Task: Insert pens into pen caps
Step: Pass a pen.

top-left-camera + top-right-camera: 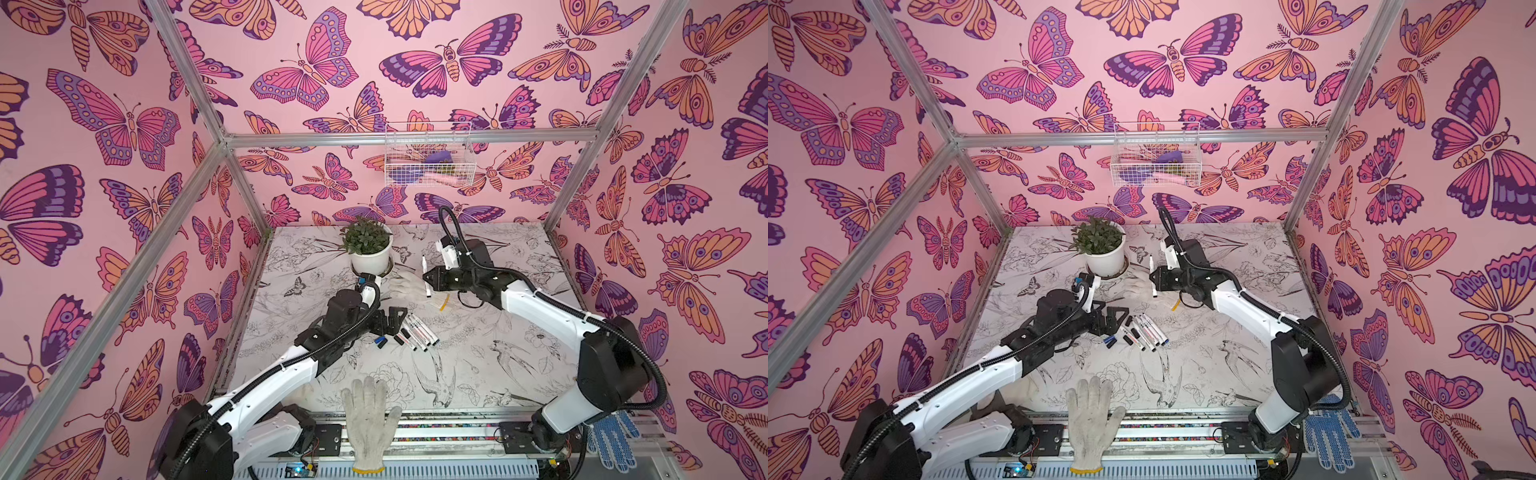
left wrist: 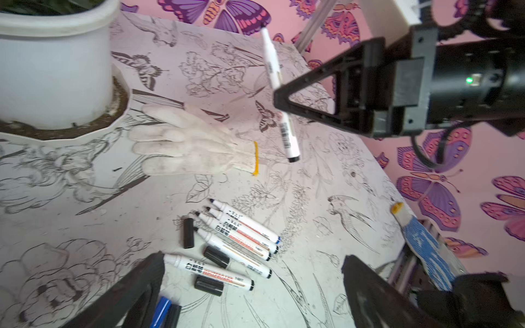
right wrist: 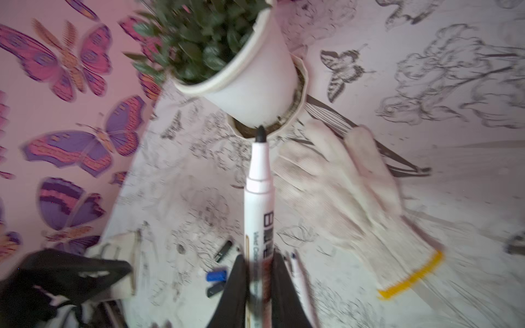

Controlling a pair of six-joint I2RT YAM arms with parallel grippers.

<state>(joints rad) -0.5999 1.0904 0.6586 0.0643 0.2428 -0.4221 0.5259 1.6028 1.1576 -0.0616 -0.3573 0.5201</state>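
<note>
Several white pens [image 1: 419,332] lie side by side mid-table, uncapped, with black pen caps [image 2: 216,256] and a blue cap [image 2: 160,311] loose among them. My left gripper [image 2: 252,264] hangs open well above the table by this pile, one finger at each side, holding nothing. In both top views it sits at the pile's left edge [image 1: 395,322]. My right gripper [image 3: 260,261] is shut on one more pen [image 3: 258,198], gripping the barrel. Its black tip points toward the plant pot. That pen [image 1: 426,276] is held above the table beyond the pile.
A potted plant [image 1: 370,249] stands at the back, with a white glove [image 1: 405,284] lying beside it. That glove's yellow cuff edge lies near the right gripper. Another white glove [image 1: 370,419] and a blue glove [image 1: 613,436] lie at the front edge. A wire basket [image 1: 428,156] hangs on the back wall.
</note>
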